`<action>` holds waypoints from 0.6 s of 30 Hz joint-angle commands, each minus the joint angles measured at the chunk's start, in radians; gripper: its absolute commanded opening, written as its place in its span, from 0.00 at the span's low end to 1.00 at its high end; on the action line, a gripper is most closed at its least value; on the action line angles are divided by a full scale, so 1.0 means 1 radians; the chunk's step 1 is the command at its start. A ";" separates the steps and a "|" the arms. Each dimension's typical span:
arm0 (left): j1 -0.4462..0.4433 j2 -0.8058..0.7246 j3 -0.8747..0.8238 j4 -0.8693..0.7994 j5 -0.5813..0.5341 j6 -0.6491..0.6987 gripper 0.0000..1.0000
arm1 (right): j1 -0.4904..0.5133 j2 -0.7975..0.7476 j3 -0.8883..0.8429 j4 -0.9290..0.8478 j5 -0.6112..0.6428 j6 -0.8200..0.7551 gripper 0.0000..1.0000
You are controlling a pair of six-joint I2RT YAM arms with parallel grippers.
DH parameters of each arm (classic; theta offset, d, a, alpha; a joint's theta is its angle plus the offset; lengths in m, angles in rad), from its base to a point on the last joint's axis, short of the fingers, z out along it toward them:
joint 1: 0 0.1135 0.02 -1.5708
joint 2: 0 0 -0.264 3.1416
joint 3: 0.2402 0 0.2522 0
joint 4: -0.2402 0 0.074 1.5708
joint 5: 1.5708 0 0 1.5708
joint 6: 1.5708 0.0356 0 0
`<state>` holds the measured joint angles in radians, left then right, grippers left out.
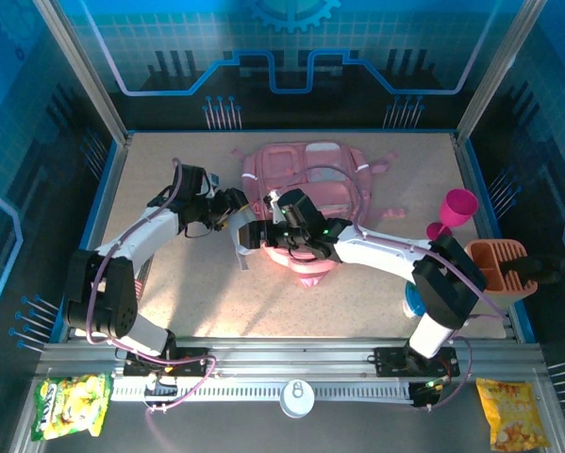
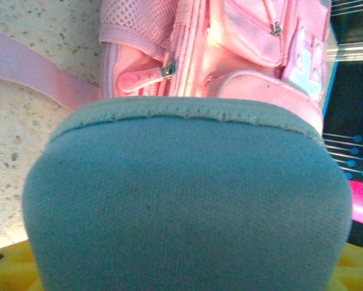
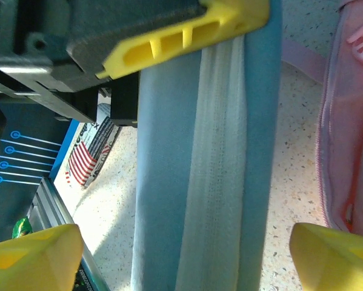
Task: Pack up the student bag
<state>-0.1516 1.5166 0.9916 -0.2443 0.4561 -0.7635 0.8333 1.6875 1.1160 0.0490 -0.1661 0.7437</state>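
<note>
The student bag [image 1: 310,179], a pink backpack with zip pockets, lies at the back middle of the table; its zips and pockets show close up [image 2: 229,48], and its edge lies at the right [image 3: 345,121]. A grey-blue pouch [image 2: 187,200] hangs just in front of the bag, and my left gripper [image 2: 181,273] is opening at it. One yellow finger [image 3: 187,30] is at its top end. The pouch [image 3: 163,151] with its pale zip strip passes between the yellow fingertips [image 3: 36,254] of my right gripper [image 3: 187,260], which stands open and apart from it. Both grippers meet near the pouch [image 1: 241,250].
A magenta goblet [image 1: 456,209] and an orange holder [image 1: 499,264] stand at the right edge. A flag-printed card [image 3: 87,154] lies on the table under the left arm. Snack bags [image 1: 70,404] [image 1: 513,411] lie on the front rail outside the table.
</note>
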 commanded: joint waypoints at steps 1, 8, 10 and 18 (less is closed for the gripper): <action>0.004 -0.021 -0.016 0.042 0.056 -0.043 0.61 | 0.011 0.031 0.039 0.009 -0.025 -0.006 0.83; 0.007 -0.025 -0.019 0.051 0.058 -0.055 0.67 | 0.007 0.056 0.053 0.031 -0.082 0.008 0.55; 0.014 -0.038 -0.023 0.061 0.063 -0.052 0.76 | 0.003 0.050 0.045 0.044 -0.090 0.009 0.46; 0.061 -0.184 0.014 -0.060 -0.050 0.110 0.99 | -0.073 -0.060 -0.031 0.050 -0.091 0.014 0.39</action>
<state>-0.0956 1.3956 0.9737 -0.2314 0.4595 -0.7509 0.8043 1.7012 1.1122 0.0689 -0.2447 0.7589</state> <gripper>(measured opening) 0.984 0.396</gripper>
